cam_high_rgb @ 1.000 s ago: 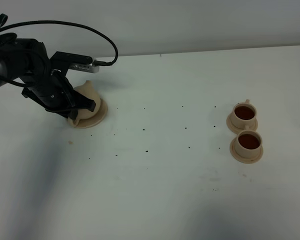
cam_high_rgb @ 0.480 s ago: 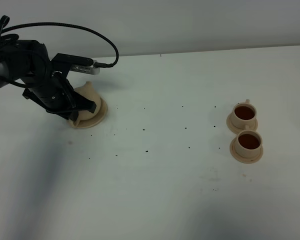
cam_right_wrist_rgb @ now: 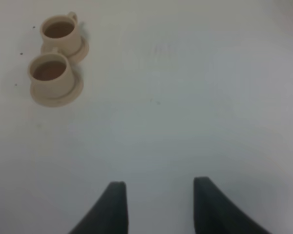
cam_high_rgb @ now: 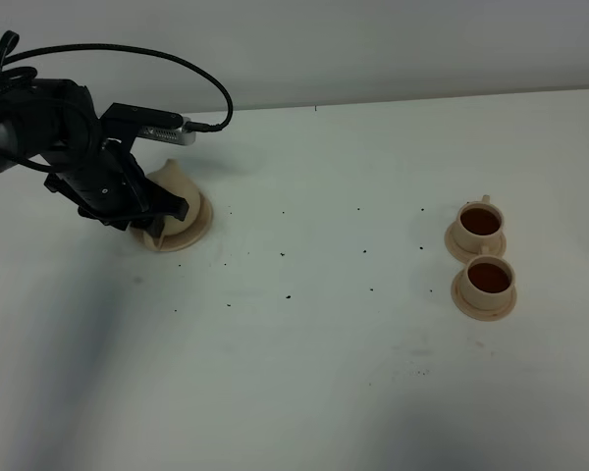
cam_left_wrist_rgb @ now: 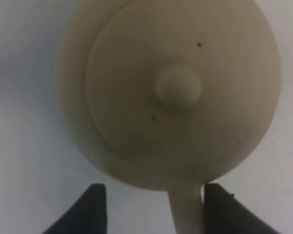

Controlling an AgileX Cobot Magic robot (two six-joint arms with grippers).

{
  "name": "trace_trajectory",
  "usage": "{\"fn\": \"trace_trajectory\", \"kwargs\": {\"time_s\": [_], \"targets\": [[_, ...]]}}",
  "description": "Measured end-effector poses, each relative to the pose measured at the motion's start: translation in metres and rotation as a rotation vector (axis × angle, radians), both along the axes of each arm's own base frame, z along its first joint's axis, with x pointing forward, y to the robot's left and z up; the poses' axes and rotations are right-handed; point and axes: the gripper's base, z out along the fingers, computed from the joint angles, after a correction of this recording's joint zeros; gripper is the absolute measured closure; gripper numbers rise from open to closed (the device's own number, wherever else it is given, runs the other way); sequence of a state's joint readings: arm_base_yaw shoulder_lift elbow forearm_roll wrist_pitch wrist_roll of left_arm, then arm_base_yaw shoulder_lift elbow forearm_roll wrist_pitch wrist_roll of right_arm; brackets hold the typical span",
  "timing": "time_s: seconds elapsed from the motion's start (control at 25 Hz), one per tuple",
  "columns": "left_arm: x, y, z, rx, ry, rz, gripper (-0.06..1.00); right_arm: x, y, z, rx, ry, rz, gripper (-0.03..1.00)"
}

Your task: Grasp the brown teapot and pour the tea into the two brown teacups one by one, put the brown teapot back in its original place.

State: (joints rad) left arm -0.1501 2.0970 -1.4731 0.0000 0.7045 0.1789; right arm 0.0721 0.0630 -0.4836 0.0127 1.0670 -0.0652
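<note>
Surface: white tabletop (cam_high_rgb: pixel 304 373), dark specks.
Pot: pale tan matte round teapot (cam_left_wrist_rgb: pixel 171 92), looks rigid, smooth, breakable; grip at its loop handle (cam_left_wrist_rgb: pixel 185 209).
Left hand (cam_left_wrist_rgb: pixel 149 207): fingers apart, straddling handle.
Right hand (cam_right_wrist_rgb: pixel 156 207): apart, empty.

The brown teapot (cam_high_rgb: pixel 173 196), pale tan, matte and squat, is seated upright on its round tan saucer (cam_high_rgb: pixel 198 230) at the far left of the white table. From the left wrist view its knobbed lid (cam_left_wrist_rgb: pixel 178 86) is seen closed and its loop handle (cam_left_wrist_rgb: pixel 186 207) visible. The two brown teacups (cam_high_rgb: pixel 481 223) (cam_high_rgb: pixel 489 280), small and matching, are set on their own saucers, just beside each other at the right, well apart from the teapot. Both are filled with dark brown tea.
</note>
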Motion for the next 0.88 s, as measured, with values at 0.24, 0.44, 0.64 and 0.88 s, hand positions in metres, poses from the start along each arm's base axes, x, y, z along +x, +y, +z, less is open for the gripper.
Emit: {"fn": "trace_trajectory", "kwargs": {"time_s": [0.24,0.44,0.64,0.88], "targets": [[-0.008,0.002,0.023,0.008,0.005,-0.013,0.42,0.0,0.0,0.0,0.0,0.0,0.0,0.64],[-0.031,0.015,0.067,0.041,0.067,-0.002,0.42,0.0,0.0,0.0,0.0,0.0,0.0,0.64],[-0.061,0.046,0.104,0.061,0.189,0.077,0.45,0.0,0.0,0.0,0.0,0.0,0.0,0.64],[-0.105,0.067,0.14,0.027,0.128,0.159,0.54,0.0,0.0,0.0,0.0,0.0,0.0,0.64]]}}
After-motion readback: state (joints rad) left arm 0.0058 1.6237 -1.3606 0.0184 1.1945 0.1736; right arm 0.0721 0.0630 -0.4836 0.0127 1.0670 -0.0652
